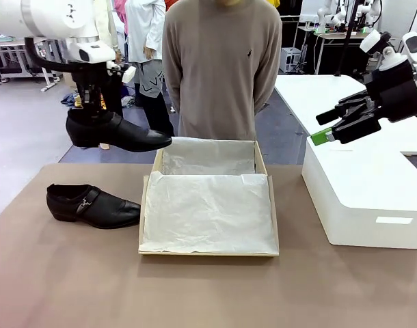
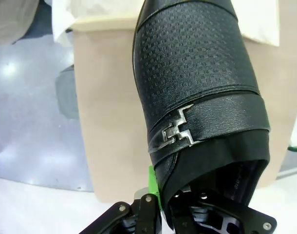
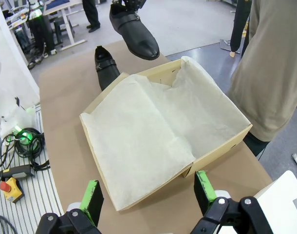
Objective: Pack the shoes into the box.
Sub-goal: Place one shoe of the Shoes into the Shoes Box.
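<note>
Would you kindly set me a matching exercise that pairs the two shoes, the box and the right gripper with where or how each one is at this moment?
Things:
1. lifted shoe
2. other shoe
3. box
4. right gripper

States:
A. jaws wide apart, holding nothing
B. lies on the table, left of the box
C. open, lined with tissue, no shoe inside
D. in the air, clamped by the left gripper

Pairs: 1-D, 2-B, 3-C, 4-A
</note>
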### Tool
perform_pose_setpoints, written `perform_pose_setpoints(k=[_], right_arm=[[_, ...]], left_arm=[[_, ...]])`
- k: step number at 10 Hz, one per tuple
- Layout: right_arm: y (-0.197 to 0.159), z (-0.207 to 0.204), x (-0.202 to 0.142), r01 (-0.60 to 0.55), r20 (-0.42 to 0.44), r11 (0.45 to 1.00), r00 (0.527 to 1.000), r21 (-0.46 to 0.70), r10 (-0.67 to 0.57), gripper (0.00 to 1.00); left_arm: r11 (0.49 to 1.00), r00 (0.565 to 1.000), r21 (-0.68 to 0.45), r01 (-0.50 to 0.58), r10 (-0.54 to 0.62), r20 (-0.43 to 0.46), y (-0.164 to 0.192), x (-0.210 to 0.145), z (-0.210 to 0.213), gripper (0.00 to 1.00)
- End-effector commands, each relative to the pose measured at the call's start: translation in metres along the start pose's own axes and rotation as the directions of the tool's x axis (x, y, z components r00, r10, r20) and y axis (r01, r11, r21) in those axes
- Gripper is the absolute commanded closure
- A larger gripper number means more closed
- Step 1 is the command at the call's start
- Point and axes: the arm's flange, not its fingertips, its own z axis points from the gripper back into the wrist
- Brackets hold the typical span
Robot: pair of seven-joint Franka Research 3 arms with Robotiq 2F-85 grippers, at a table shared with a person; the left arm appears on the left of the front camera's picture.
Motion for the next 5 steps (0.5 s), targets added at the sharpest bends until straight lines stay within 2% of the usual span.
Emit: perform_pose_setpoints(k=[1, 3, 5], right_arm=[[-0.004, -0.003, 0.001, -0.028, 0.031, 1.000, 0.999, 0.007, 0.028, 0.00], [-0.004, -0.003, 0.001, -0.028, 0.031, 1.000, 0.999, 0.007, 0.028, 0.00], [-0.004, -0.003, 0.001, -0.028, 0.031, 1.000, 0.999, 0.007, 0.028, 0.00]], left_arm=[[0.999, 1.000, -0.041, -0.008, 0.008, 0.013, -0.002, 0.015, 0.010, 1.00], [0.996, 1.000, -0.089, -0.008, 0.009, 0.015, 0.000, 0.029, 0.009, 1.00], [0.998, 1.000, -0.056, 0.015, -0.015, -0.003, -0.010, 0.029, 0.001, 1.00]])
